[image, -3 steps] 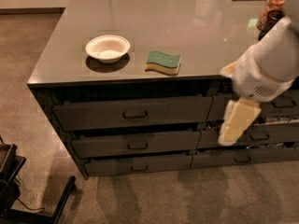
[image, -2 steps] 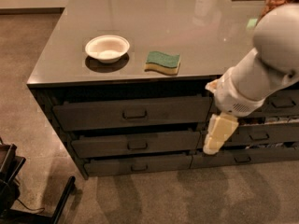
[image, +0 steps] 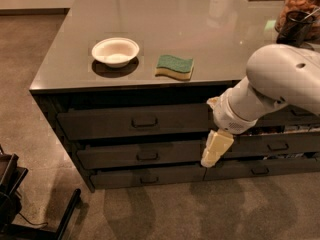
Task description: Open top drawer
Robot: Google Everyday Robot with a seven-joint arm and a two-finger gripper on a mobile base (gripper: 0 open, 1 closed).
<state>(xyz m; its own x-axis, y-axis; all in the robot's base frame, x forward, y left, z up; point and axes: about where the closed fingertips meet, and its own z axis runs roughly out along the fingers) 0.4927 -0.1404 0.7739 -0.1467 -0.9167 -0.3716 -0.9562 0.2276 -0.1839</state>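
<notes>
Camera view: the only view; it looks down on the front of a glossy grey counter (image: pixel 165 24) and the drawers under its front edge.
Top drawer: the long, tall dark grey flat-fronted drawer (image: pixel 100 124) lies directly under the counter's front edge, running from the front left corner to past the middle. It looks shut, with nothing of its inside showing.
Handle: a small dark rectangular loop (image: pixel 144 122) sits at the middle of that drawer front, and nothing touches it.
Gripper: the cream, wedge-shaped gripper (image: pixel 209 159) hangs from a bulky white arm (image: pixel 280 79) that reaches in from the right. It is below the front edge, right of its middle, and points down and left.
Gripper's place: it is in front of the seam between the left and right drawer banks, level with the slimmer middle drawer (image: pixel 110 156). That puts it lower than the loop handle and well to its right.
Gripper's opening: fully open; it is clear of every handle and carries nothing.
On the counter: a white round bowl (image: pixel 115 51) and a green and yellow sponge (image: pixel 174 66) lie near the front edge, apart from each other.
Step in hand: judged as the approach, with the handle not yet taken.
Next move: probably left and up to the loop, squaring to it and taking hold. The pull should then run straight out from the front edge.
</notes>
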